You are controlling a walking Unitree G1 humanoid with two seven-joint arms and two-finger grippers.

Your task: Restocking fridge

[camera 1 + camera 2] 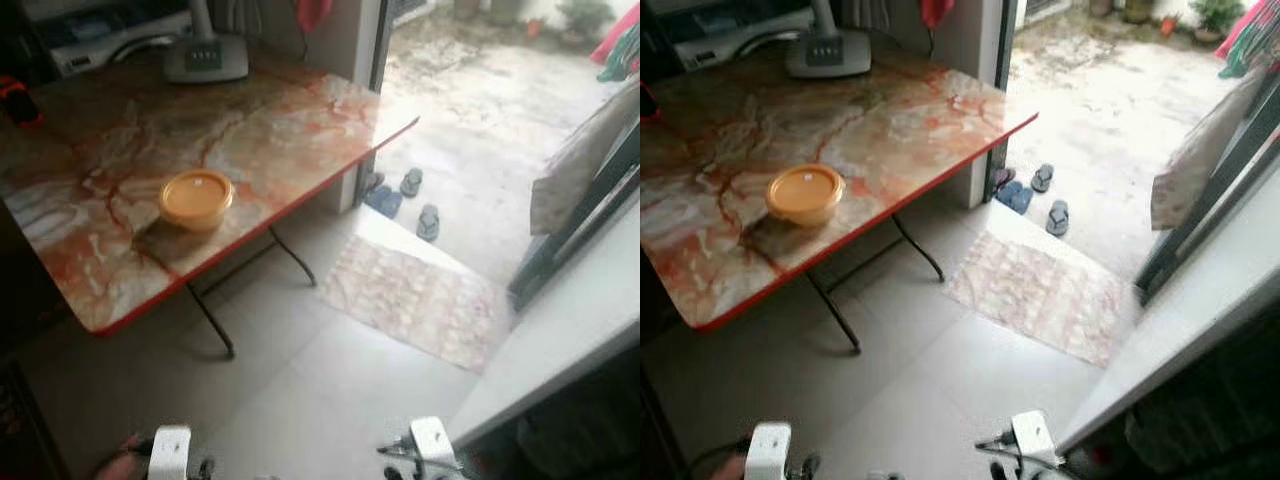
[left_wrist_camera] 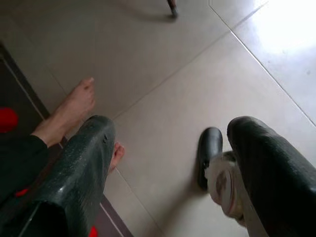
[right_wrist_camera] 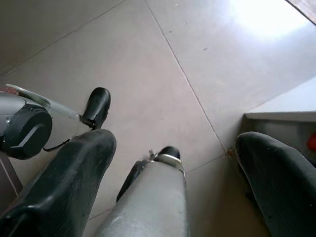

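Left eye view: an orange lidded container (image 1: 197, 198) sits on the marble-patterned tabletop (image 1: 290, 130), toward its near edge, at about ten o'clock from the robot. At two o'clock a white fridge door (image 1: 560, 330) stands open; sandals (image 1: 400, 195) and a mat (image 1: 415, 300) lie by the doorway.

Right eye view: the same layout; the container rests alone, clear of both arms.

Left wrist view: the left gripper (image 2: 168, 168) hangs over the floor, fingers spread, holding nothing; a person's bare foot (image 2: 74, 108) is near.

Right wrist view: the right gripper (image 3: 173, 177) likewise hangs with fingers apart and empty.

Judged so, the container is on the tabletop, not in the fridge.
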